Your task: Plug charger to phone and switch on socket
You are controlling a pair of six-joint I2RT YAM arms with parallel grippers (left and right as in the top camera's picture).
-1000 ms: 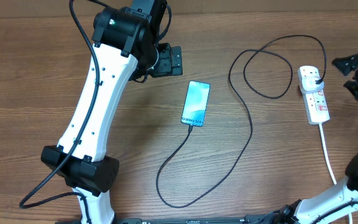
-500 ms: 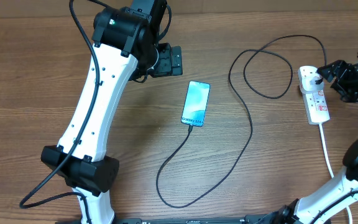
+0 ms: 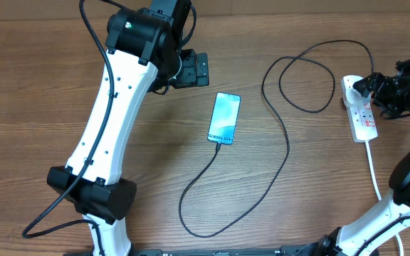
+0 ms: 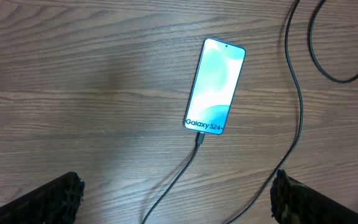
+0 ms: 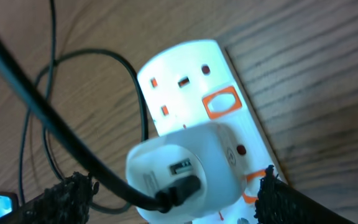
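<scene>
The phone (image 3: 224, 118) lies screen up and lit at mid table, also in the left wrist view (image 4: 215, 85). The black charger cable (image 3: 287, 153) is plugged into its near end (image 4: 199, 138), loops toward the table's front, then runs back to a white adapter (image 5: 185, 165) seated in the white socket strip (image 3: 362, 115). My left gripper (image 3: 191, 69) is open and empty, hovering beyond the phone (image 4: 176, 190). My right gripper (image 3: 376, 89) is open over the strip's far end, its fingers (image 5: 173, 193) on either side of the adapter, not touching it. An orange-outlined switch (image 5: 221, 104) shows beside the adapter.
The strip's thick white cord (image 3: 376, 174) runs toward the front right of the wooden table (image 3: 48, 128). The cable's loops (image 3: 308, 75) lie between the phone and the strip. The left arm (image 3: 109, 121) spans the table's left side.
My right gripper has moved left from the table's right edge to over the far end of the socket strip. The left arm, phone and cable have not moved.
</scene>
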